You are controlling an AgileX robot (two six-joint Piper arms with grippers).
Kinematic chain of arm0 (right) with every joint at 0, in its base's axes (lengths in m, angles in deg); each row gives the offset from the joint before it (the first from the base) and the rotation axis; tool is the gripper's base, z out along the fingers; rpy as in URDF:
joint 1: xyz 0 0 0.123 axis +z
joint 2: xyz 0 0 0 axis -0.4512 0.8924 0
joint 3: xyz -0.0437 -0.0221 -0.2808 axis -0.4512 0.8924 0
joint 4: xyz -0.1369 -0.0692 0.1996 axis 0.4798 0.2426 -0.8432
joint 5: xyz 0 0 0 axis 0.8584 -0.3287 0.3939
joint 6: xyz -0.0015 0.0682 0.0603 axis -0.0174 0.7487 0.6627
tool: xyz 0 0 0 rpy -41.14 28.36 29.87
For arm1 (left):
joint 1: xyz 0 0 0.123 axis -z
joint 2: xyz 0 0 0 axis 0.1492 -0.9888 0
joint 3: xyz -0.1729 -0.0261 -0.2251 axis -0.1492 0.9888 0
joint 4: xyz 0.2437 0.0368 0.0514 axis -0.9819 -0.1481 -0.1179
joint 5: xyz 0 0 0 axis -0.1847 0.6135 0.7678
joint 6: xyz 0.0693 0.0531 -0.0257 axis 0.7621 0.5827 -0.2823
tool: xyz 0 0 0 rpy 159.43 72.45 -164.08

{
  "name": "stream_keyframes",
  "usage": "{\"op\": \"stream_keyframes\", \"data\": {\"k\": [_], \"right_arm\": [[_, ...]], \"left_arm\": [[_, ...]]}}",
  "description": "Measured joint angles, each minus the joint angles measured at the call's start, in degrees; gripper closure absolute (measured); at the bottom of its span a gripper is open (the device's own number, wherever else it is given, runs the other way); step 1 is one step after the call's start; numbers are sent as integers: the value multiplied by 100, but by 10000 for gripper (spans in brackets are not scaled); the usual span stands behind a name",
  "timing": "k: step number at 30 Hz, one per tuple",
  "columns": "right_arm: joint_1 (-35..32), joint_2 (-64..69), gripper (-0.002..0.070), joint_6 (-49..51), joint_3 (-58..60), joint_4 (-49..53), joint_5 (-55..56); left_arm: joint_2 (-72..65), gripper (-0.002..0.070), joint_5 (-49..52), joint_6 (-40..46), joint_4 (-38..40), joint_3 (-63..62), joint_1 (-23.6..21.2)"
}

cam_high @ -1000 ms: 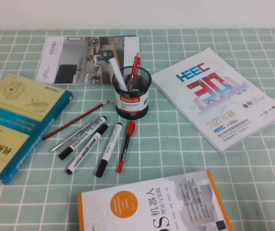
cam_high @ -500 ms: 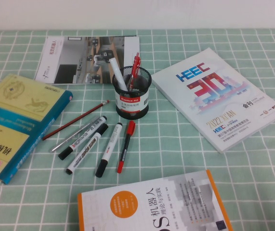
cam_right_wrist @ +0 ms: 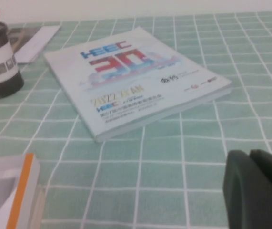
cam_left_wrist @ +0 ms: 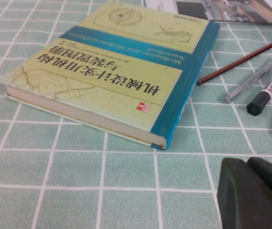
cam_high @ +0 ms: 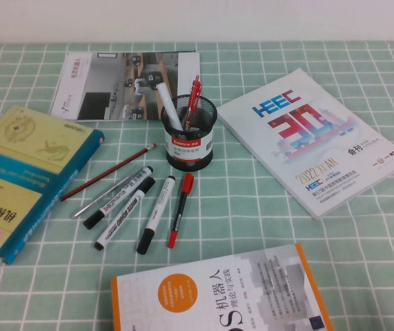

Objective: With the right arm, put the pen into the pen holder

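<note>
Right gripper (cam_right_wrist: 257, 191): a dull black, rounded lump at the nearest edge of the right wrist view, low over the green checked cloth (cam_high: 362, 276); closed. Left gripper (cam_left_wrist: 255, 191): the same matte black bulk in the left wrist view, just above the cloth near the corner of a thick yellow-and-teal hardback (cam_high: 24, 165); likewise closed. Neither within the high view.

Closest on the table, a glossy book with an orange spine edge (cam_high: 217, 296), lying flat. Beyond it, a loose fan of slim cylinders on the cloth: a red-capped marker (cam_high: 179, 207) on the right, then three white markers with black caps (cam_high: 124, 214), then the pen (cam_high: 107, 194), pale grey and thin, flat on the cloth just beside the leftmost black-capped marker. Alongside it on the far side, a red-and-black striped pencil (cam_high: 107, 172), angled toward the hardback.

Past the fan, near but apart from the pen, the pen holder (cam_high: 190, 141): round, black wire mesh, upright, white label with a red stripe. Inside, a white marker (cam_high: 168, 107) leaning left and red pens (cam_high: 194, 96) standing up.

To the right, a smooth white magazine (cam_high: 314, 138) printed in blue and red. Farthest back, a thin brochure (cam_high: 114, 83) with a photo cover, flat behind the holder.
</note>
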Motion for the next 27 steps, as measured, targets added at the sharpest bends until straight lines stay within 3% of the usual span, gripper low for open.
{"op": "stream_keyframes", "data": {"k": [7, 27], "right_arm": [[0, 0, 695, -376, 9, -265, -463], [0, 0, 695, -415, 9, -316, -488]], "left_arm": [[0, 681, 0, 0, 0, 0, 0], [0, 681, 0, 0, 0, 0, 0]]}}
